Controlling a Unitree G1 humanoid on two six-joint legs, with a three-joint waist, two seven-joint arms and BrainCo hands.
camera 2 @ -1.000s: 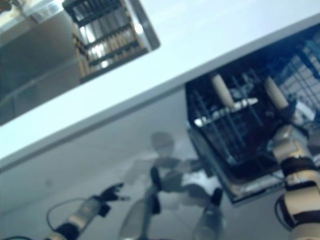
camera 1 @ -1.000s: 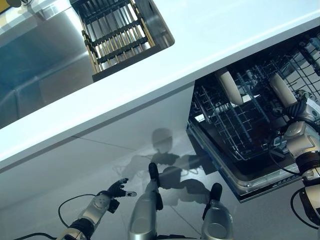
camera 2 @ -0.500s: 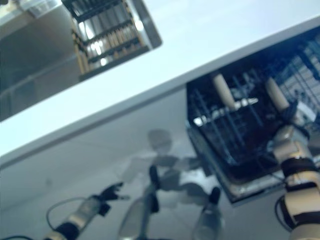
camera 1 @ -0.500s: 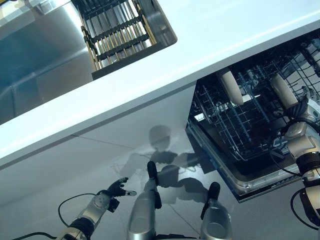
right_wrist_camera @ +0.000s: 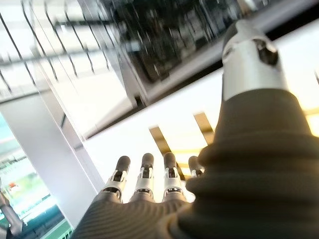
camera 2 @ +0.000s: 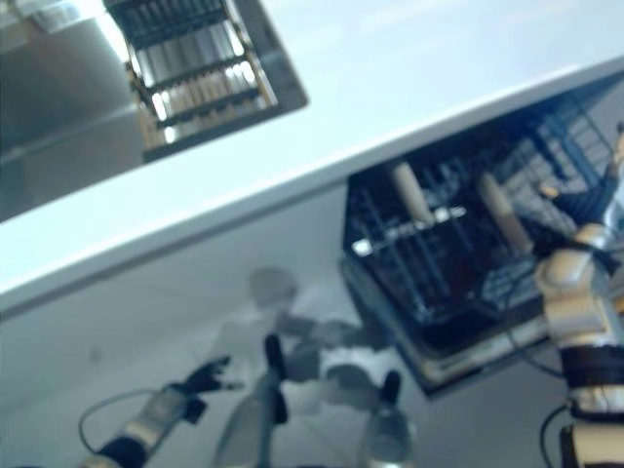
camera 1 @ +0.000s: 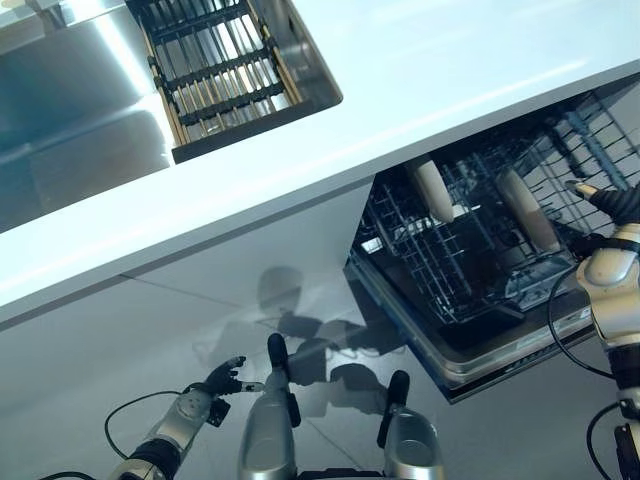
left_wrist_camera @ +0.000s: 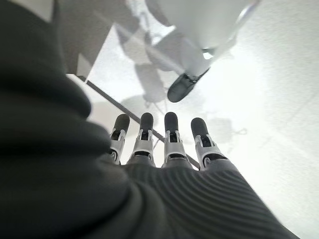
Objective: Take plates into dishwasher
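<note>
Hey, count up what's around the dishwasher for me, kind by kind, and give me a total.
Cream plates standing on edge in the rack: 2
Dark wire dishwasher racks pulled out: 1
Slatted drying racks in the steel sink: 1
White countertops: 1
Total: 5

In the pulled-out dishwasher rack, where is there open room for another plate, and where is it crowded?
The dishwasher rack holds two plates standing on edge. Bare tines lie between them and in front, toward the rack's near rim. The far right corner is crowded: the right hand sits there, fingers straight. The left hand hangs idle near the floor.
</note>
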